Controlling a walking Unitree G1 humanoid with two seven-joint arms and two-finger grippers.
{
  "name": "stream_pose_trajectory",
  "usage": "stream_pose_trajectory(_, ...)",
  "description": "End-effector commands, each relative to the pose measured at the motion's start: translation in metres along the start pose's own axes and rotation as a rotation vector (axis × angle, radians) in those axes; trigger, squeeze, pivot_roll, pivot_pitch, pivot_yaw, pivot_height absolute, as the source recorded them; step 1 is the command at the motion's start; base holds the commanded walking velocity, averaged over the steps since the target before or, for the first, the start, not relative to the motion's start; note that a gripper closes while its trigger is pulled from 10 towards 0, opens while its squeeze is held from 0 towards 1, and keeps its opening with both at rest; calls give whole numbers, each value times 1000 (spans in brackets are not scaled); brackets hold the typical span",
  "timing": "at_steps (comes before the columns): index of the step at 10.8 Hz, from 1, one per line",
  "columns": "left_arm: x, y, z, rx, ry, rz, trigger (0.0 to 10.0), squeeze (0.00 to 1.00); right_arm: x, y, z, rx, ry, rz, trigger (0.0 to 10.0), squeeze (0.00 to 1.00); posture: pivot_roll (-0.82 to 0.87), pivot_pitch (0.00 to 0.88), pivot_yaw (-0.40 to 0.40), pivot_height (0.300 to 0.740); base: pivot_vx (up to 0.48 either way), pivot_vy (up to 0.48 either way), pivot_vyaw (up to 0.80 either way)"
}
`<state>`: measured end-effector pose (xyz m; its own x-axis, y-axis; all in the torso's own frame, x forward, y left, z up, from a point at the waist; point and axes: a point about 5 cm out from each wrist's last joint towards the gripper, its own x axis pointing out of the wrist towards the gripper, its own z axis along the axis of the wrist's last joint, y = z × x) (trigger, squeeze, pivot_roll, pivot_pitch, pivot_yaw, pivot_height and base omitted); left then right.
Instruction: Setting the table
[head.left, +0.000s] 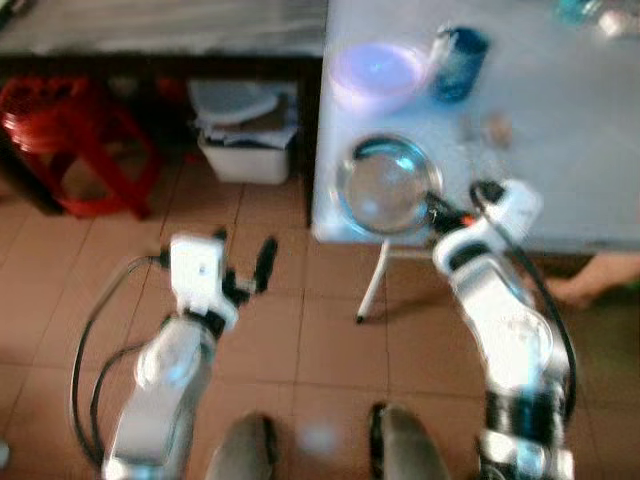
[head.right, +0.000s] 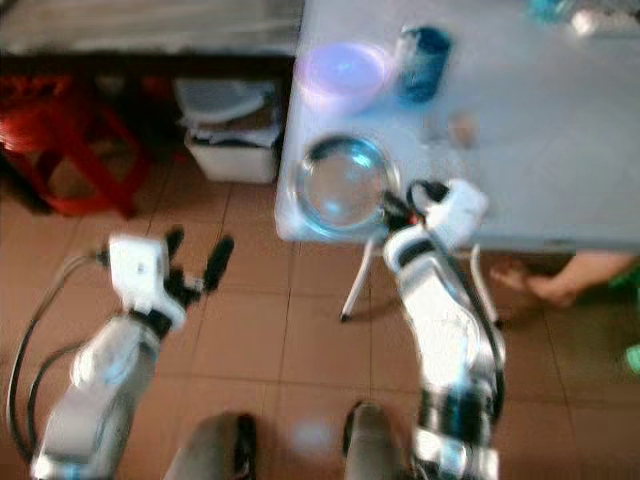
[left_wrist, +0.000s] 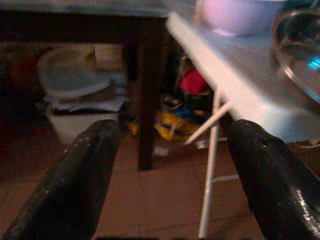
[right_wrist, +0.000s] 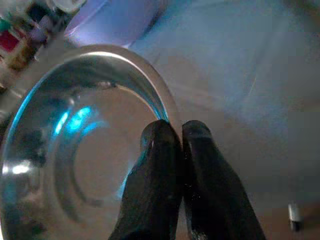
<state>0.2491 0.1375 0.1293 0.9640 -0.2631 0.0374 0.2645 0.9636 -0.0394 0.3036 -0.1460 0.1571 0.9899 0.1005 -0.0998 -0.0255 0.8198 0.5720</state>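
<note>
A shiny steel bowl (head.left: 385, 185) sits at the near left corner of the light blue table (head.left: 560, 150). My right gripper (head.left: 437, 205) reaches over the table edge to the bowl's right rim. In the right wrist view its fingers (right_wrist: 165, 150) are pressed together on the rim of the steel bowl (right_wrist: 75, 150). Behind the bowl stand a pink bowl (head.left: 378, 70) and a blue cup (head.left: 458, 62). My left gripper (head.left: 245, 262) hangs open over the tiled floor, left of the table, holding nothing; the left wrist view shows its two fingers (left_wrist: 75, 170) spread wide.
A red plastic stool (head.left: 80, 140) and a white bin (head.left: 245, 135) stand under a dark table at the left. A thin white table leg (head.left: 372, 285) slants down below the corner. A person's foot (head.left: 600, 280) rests on the floor at the right.
</note>
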Motion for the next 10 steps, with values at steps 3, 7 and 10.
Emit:
stream_pose_trajectory(3,-1,-2,-5,4,4,11,10000,0,-3,-5,-6,-62,-16,-51,0,0,-49,206,38,740,0,462,0)
stream_pose_trajectory(7,4,-3,-3,8,-23,15,10000,0,1,0,13,-165,-125,-9,0,0,-49,199,35,740,196,408,0)
stream_pose_trajectory(10,8,-3,-1,22,-42,27,10000,0,-1,5,17,-282,-177,22,0,0,-57,189,34,740,419,112,0)
